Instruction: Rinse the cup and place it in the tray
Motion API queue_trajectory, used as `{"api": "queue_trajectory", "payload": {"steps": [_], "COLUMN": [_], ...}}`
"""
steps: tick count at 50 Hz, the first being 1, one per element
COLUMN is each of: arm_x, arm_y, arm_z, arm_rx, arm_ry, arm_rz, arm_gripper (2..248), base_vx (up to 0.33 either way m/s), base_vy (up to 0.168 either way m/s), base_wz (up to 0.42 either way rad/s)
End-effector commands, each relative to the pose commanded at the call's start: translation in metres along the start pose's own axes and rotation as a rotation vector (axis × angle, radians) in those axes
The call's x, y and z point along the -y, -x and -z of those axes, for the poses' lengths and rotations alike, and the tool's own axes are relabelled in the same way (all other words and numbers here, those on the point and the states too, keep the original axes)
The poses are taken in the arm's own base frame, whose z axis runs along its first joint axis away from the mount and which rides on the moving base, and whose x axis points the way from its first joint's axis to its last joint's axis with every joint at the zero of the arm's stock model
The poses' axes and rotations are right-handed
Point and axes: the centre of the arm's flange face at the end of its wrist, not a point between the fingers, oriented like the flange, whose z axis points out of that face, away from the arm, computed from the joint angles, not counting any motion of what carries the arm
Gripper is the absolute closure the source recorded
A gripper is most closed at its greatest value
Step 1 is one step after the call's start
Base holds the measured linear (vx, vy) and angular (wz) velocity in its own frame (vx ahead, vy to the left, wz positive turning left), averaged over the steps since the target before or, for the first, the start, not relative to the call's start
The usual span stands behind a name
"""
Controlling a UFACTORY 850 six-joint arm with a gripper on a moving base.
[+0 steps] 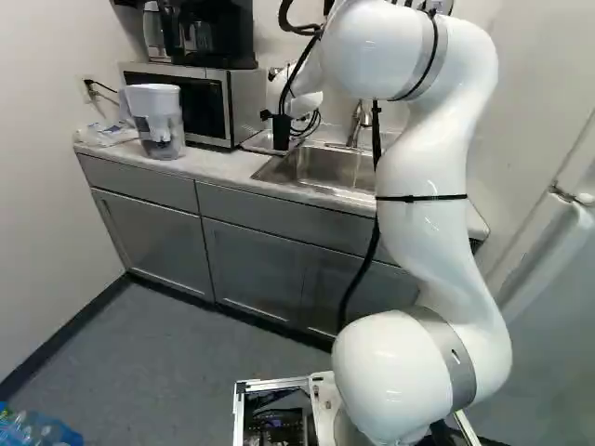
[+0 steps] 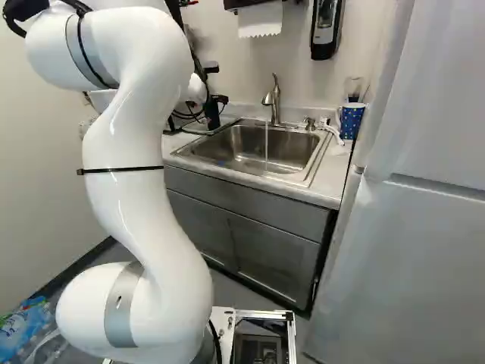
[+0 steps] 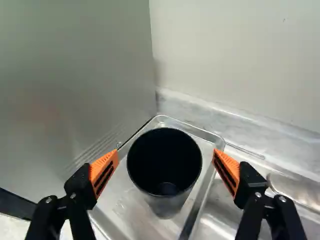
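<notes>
Jaws of the gripper (image 1: pixel 280 115) apart; wrist view shows the dark cup (image 3: pixel 169 206) between them, ungripped, standing in the tray (image 3: pixel 126 205), left of the sink (image 1: pixel 321 169). Right base view shows water (image 2: pixel 266 144) running from the faucet (image 2: pixel 275 98), blue mug (image 2: pixel 352 123) at right.

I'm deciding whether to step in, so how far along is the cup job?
The round black cup already stands in the rectangular metal tray, so placing looks done; whether it was rinsed, I can't tell. Nothing is gripped: the black gripper with orange pads is open around the cup. Likely left: backing away, perhaps shutting off the water running from the curved silver faucet.
</notes>
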Motion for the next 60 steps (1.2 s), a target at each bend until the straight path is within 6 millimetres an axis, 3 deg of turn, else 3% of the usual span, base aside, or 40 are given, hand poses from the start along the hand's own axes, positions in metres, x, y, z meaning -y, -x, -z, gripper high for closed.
{"api": "queue_trajectory", "payload": {"steps": [60], "arm_x": [-0.001], "arm_y": [-0.063], "arm_z": [0.033], "arm_rx": [-0.112], "arm_ry": [0.002], "arm_rz": [0.001], "arm_gripper": [3], "base_vx": [0.000], "base_vy": [0.000], "base_wz": [0.000]}}
